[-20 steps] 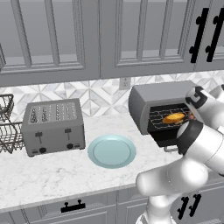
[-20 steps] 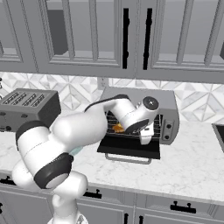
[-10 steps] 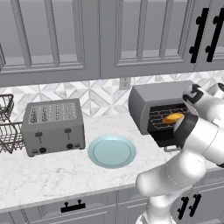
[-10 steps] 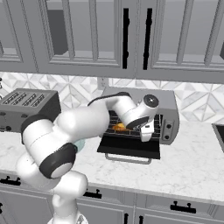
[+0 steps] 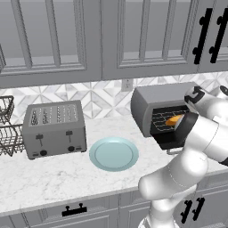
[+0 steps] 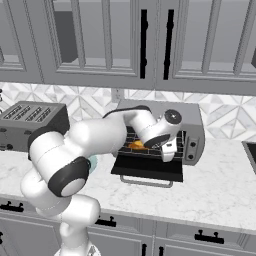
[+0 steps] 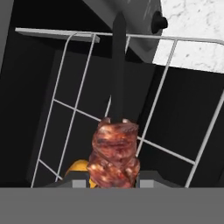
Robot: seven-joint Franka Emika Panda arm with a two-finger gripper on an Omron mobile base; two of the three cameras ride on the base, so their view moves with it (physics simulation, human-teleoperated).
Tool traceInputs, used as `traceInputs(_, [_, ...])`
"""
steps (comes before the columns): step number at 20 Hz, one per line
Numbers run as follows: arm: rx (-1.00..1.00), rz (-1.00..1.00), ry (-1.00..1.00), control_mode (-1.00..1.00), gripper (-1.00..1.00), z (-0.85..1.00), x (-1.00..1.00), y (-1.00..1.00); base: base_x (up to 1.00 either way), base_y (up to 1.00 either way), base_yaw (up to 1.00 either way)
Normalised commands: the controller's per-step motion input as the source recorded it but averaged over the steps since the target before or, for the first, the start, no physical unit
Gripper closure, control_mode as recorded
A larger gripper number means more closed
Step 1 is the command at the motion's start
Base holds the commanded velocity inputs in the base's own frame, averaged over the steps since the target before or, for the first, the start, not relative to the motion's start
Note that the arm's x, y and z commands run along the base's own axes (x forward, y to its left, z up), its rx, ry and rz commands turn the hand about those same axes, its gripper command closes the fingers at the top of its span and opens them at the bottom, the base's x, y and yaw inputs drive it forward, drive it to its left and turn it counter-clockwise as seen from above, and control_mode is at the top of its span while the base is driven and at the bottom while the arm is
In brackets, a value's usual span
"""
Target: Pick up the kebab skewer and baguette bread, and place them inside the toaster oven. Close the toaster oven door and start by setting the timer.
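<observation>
A grey toaster (image 5: 54, 128) and an empty plate (image 5: 113, 153) are seen on the left of the counter (image 5: 53, 182). To the right, the toaster oven (image 6: 162, 131) stands with its door (image 6: 148, 168) folded down. The baguette (image 5: 174, 120) lies on the rack (image 7: 131, 109) inside. The gripper (image 6: 169, 151) is closed narrowly on the kebab skewer (image 7: 115, 153), held over the rack at the oven's mouth.

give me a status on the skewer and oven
Gripper shut on kebab skewer, at toaster oven mouth. Baguette bread on rack. Door open, nothing blocking.

Toaster (image 5: 54, 128) beside plate (image 5: 113, 153)
</observation>
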Motion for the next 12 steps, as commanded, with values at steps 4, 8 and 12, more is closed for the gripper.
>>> traceInputs(4, [0.00,0.00,0.00,-1.00,1.00,-0.13,0.24,0.00,0.00,0.00,0.00])
traceInputs(8, [0.00,0.00,0.00,-1.00,1.00,-0.15,0.24,0.00,0.00,0.00,0.00])
traceInputs(12, [0.00,0.00,0.00,-1.00,1.00,-0.14,0.27,0.00,0.00,0.00,0.00])
